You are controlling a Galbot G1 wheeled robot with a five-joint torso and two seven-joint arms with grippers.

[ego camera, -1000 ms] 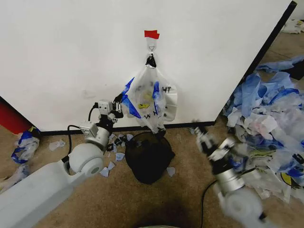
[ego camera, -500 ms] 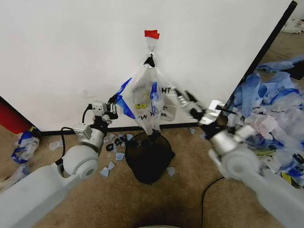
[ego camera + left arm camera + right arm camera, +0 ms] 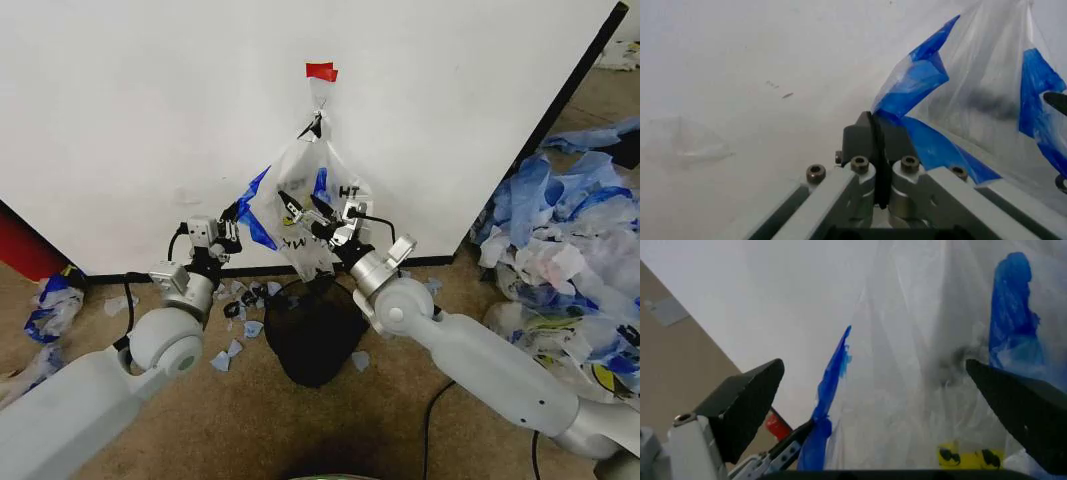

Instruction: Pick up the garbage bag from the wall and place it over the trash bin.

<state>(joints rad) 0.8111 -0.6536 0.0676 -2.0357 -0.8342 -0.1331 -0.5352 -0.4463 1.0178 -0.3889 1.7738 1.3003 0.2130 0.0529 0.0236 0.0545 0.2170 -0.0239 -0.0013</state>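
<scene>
The garbage bag (image 3: 305,205), clear with blue trim and black print, hangs from a small hook (image 3: 318,101) under red tape (image 3: 320,71) on the white wall (image 3: 150,120). My left gripper (image 3: 232,214) is shut on the bag's blue side edge, holding it out to the left. In the left wrist view its fingertips (image 3: 875,131) are pressed together at the blue plastic (image 3: 917,82). My right gripper (image 3: 316,212) is open right in front of the bag's middle; its wide-apart fingers (image 3: 747,402) frame the bag (image 3: 920,365). The black mesh trash bin (image 3: 312,335) stands directly under the bag.
A big heap of blue-and-white plastic scraps (image 3: 560,240) fills the floor on the right. Small scraps (image 3: 245,300) lie along the wall's black base strip. A red object (image 3: 25,255) and a crumpled bag (image 3: 50,305) sit at the left. A black cable (image 3: 435,410) runs over the carpet.
My right arm has swung up from the lower right to the front of the bag, gripper open. The left gripper has drawn a little to the left with the bag's blue edge.
</scene>
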